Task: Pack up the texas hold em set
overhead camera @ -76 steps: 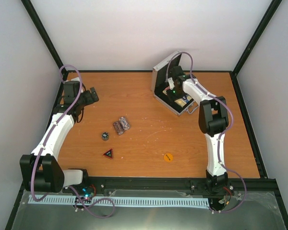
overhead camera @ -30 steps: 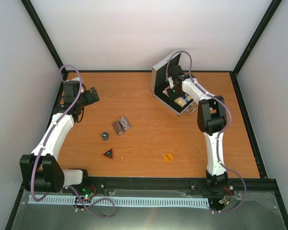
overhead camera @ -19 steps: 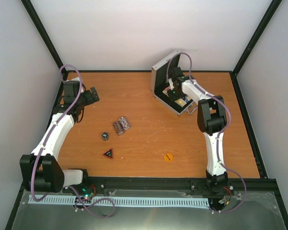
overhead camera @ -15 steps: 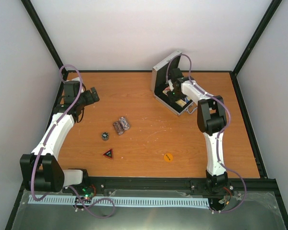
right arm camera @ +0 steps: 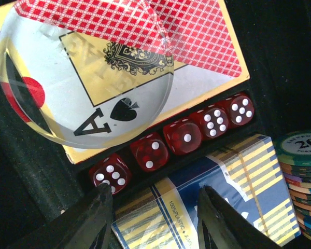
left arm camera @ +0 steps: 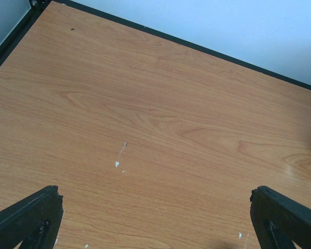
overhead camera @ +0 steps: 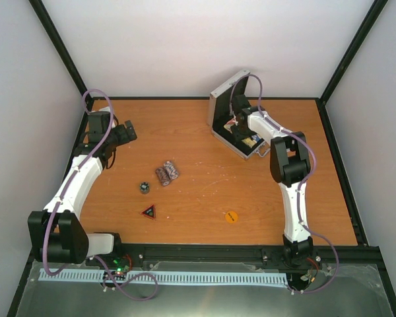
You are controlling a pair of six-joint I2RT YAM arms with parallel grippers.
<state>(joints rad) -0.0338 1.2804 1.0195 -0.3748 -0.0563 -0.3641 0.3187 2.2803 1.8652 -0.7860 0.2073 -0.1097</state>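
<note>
The table [overhead camera: 198,195] is carrying the whole set. The left arm [overhead camera: 79,178] is lying along the table's left side. The left gripper [overhead camera: 128,131] is hanging over bare wood with its jaws spread wide and holding nothing.

The right arm [overhead camera: 294,191] is reaching to the far side of the table. The right gripper [right arm camera: 154,188] is pointing down into the case [overhead camera: 226,96]. Its jaws are standing apart with nothing clamped between them, directly above the blue-yellow deck [right arm camera: 212,181].

The case is sitting at the far edge of the table, right of centre, with its lid standing open.

Inside the case, the following parts are lying in the black lining:
- The red deck [right arm camera: 202,41] is occupying the slot beyond the blue-yellow deck.
- The clear disc [right arm camera: 83,78] is resting on the red deck and covering its left part.
- The boxed chips [right arm camera: 303,181] are showing at the right edge of the wrist view, beside the blue-yellow deck.
- Five dice [right arm camera: 181,137] are sitting in a row between the two decks.

Outside the case, the following parts are lying on the table, well apart from it:
- The chip stacks [overhead camera: 166,172] are lying on their sides left of centre.
- The orange disc [overhead camera: 231,216] is lying near the front, right of centre.
- The triangle [overhead camera: 149,212] is lying near the front, left of centre.
- The dark piece [overhead camera: 144,188] is sitting between the chip stacks and the triangle; its type is too small to tell.
</note>
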